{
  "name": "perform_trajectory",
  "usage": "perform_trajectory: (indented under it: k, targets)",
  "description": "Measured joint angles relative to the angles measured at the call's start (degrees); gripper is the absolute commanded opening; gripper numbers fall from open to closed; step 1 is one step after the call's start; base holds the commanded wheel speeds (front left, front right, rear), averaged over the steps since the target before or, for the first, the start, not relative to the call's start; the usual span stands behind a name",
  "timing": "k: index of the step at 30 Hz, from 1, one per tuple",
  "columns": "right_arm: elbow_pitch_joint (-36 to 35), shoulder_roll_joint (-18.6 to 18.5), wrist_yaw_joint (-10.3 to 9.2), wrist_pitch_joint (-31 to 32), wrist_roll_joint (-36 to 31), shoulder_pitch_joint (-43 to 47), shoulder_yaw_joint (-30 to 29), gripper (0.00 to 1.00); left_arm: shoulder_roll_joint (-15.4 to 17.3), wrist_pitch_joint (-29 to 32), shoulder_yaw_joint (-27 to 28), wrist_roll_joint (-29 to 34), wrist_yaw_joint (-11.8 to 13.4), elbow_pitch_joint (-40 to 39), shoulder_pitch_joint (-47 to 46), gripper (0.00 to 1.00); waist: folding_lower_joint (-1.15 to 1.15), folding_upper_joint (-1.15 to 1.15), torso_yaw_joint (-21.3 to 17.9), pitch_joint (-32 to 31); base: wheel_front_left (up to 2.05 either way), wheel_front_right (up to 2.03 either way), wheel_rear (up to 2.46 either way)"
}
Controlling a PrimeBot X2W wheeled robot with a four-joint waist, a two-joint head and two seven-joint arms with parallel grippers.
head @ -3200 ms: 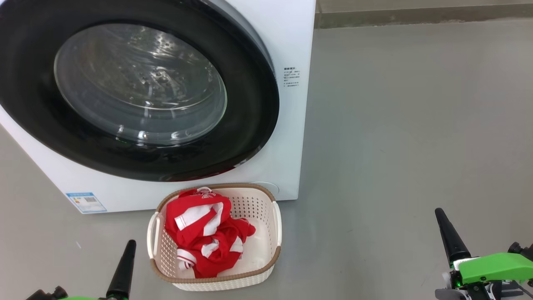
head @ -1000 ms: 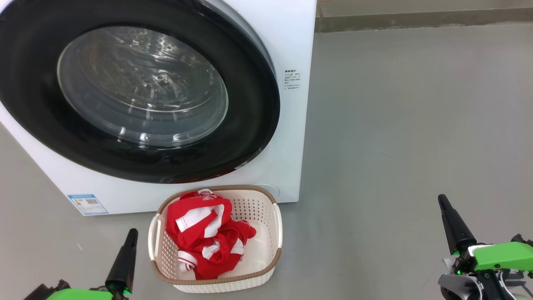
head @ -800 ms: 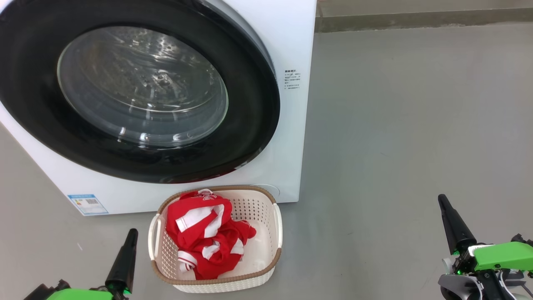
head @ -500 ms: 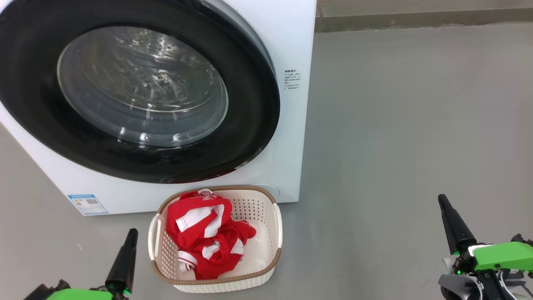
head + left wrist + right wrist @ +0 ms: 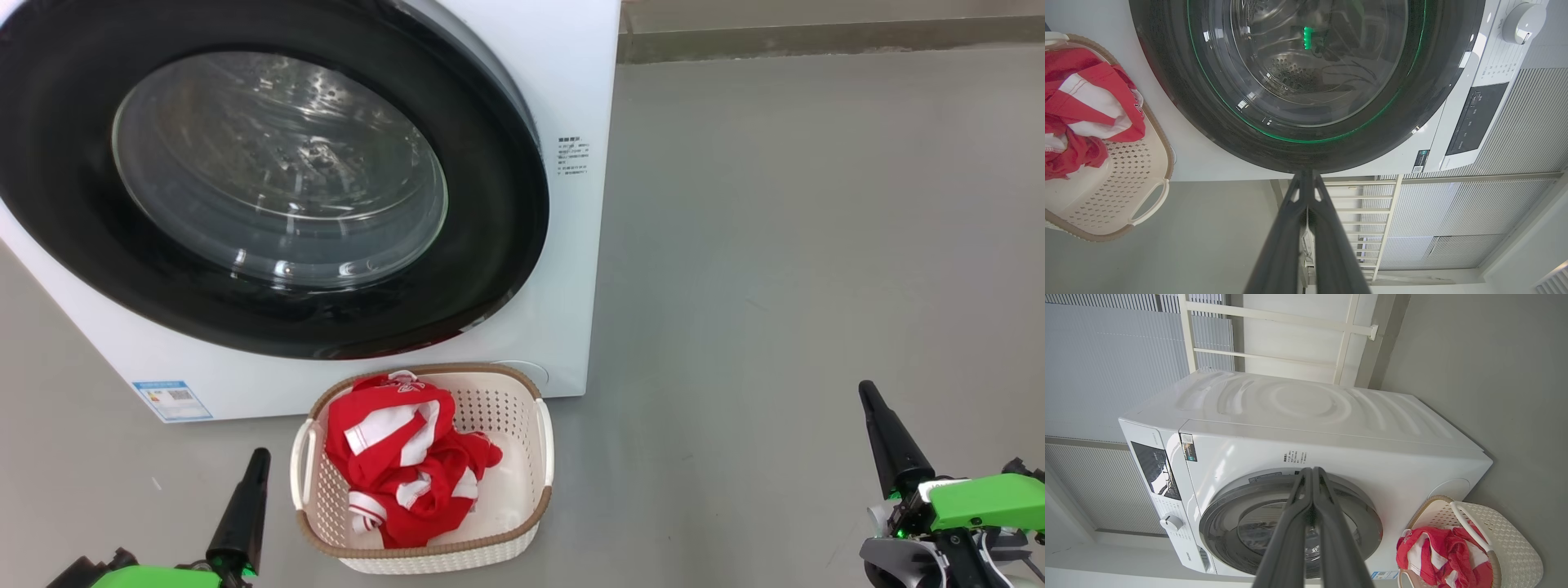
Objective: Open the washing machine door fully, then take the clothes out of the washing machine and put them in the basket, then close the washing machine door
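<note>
Both my grippers are empty, fingers pressed together. My left gripper (image 5: 243,506) hangs over the floor just left of the basket (image 5: 544,445), and my right gripper (image 5: 888,441) is well off to the right over open floor. The clothes (image 5: 400,465) lie heaped in the basket's left half. The basket stands on the floor close against the front lower edge of the washing machine (image 5: 571,73), near its right corner. The washing machine door (image 5: 490,245) looks flush against the front panel, and through the glass I see steel drum and no red.

I judge the last step, shutting the door, all but done; what's left is making sure. I can't tell whether the latch has caught. To do it well I'd set my closed fingertips flat on the black rim, on the side away from the hinge. I'd push straight in, never on the glass, and keep my arm clear of the basket below.
</note>
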Motion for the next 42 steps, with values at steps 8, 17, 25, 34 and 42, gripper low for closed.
perform_trajectory:
  k: [8,17,25,34,42]
  targets:
    - [0.00,0.02,0.00,0.03,0.00,0.00,-0.04,0.00,-0.01,0.16,0.02,0.00,0.00,0.00,0.00,0.00,0.00,0.00,0.00,0.00,0.00,0.00,0.00]
    - [0.00,0.04,0.00,0.03,0.00,0.00,-0.08,0.00,-0.02,0.23,0.03,0.00,0.00,0.00,0.00,0.00,0.00,0.00,0.00,0.00,0.00,0.00,0.00]
    - [0.00,0.05,0.00,0.03,0.00,0.00,-0.11,0.00,-0.03,0.23,0.04,0.00,0.00,0.00,0.00,0.00,0.00,0.00,0.00,0.00,0.00,0.00,0.00]
    - [0.00,0.09,0.00,0.03,0.00,-0.01,-0.13,0.00,-0.05,0.23,0.05,0.00,0.00,0.00,0.00,0.00,0.00,0.00,0.00,0.00,0.00,0.00,0.00]
    - [0.00,0.18,0.00,0.04,-0.01,-0.01,-0.16,0.00,-0.05,0.23,0.07,0.00,0.00,0.00,0.00,0.00,0.00,0.00,0.00,0.00,0.00,0.00,0.00]
